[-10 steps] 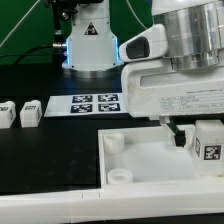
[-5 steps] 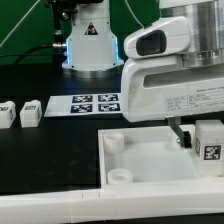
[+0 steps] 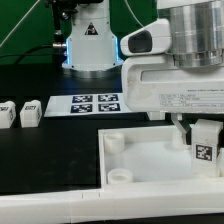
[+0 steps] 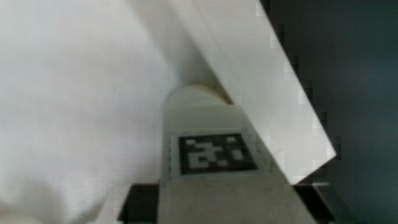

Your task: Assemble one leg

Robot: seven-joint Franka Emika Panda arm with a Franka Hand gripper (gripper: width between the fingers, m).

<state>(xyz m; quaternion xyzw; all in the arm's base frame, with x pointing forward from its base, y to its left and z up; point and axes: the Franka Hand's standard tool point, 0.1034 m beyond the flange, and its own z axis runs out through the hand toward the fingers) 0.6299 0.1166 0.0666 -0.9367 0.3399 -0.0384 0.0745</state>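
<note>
My gripper (image 3: pixel 199 133) is shut on a leg (image 3: pixel 205 148), a small white block with a black-and-white tag. It holds the leg upright over the right part of the large white panel (image 3: pixel 150 158), which has round corner sockets (image 3: pixel 112 141). In the wrist view the leg (image 4: pixel 217 150) stands between the dark fingers (image 4: pixel 146 200) of my gripper (image 4: pixel 222 205). The panel's white face (image 4: pixel 80 100) and its edge lie beyond the leg. I cannot tell whether the leg touches the panel.
Two more legs (image 3: pixel 30 111) (image 3: pixel 7 113) lie on the black table at the exterior view's left. The marker board (image 3: pixel 97 103) lies behind the panel. A lit white stand (image 3: pixel 90 45) is at the back. The arm's white body hides the far right.
My gripper has closed on the leg over the panel. The other legs have not moved.
</note>
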